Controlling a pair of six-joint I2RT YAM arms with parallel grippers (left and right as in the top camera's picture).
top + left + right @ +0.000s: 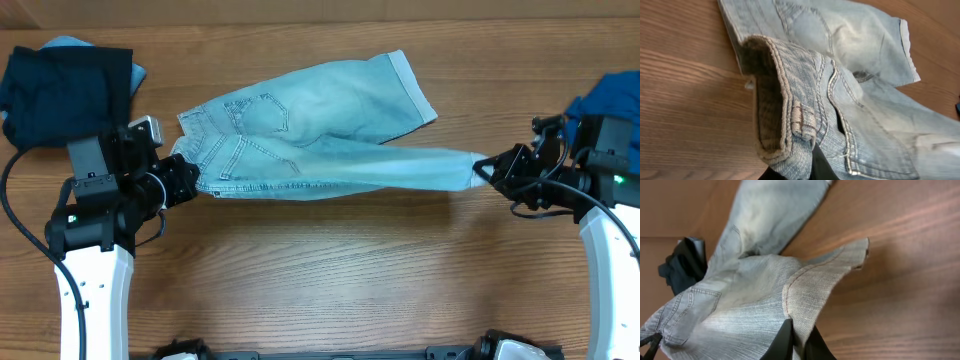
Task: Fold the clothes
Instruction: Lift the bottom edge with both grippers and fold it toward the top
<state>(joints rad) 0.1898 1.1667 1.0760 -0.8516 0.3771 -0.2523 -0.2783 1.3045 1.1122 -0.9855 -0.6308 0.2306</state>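
The denim shorts (310,130) lie across the middle of the tabletop (330,280), back pockets up, and the two arms have them by opposite ends. The left end effector (192,182) is pressed together on the waistband (785,115); its wrist view shows the thick stitched band rising out of the dark fingers (821,165). The right end effector (483,168) is pinching the hem (840,260) of the near leg (400,168), which fans up out of its closed fingers (785,342).

To my eye that is why the near leg runs in a straight, flat strip between the arms: the two grips at its ends draw the slack out of it. The far leg (370,95) is held by neither arm, so it splays away at an angle, its cuff pointing toward the far right.

A dark navy garment (65,90) is heaped at the far left beside the left arm, and a royal-blue garment (610,100) sits at the far right by the right arm. Both are well apart from the shorts, I'd guess parked there to leave working room. No fold is made in the shorts yet. The likely next step is bringing one leg over the other, and the loose far leg could bunch as it goes.
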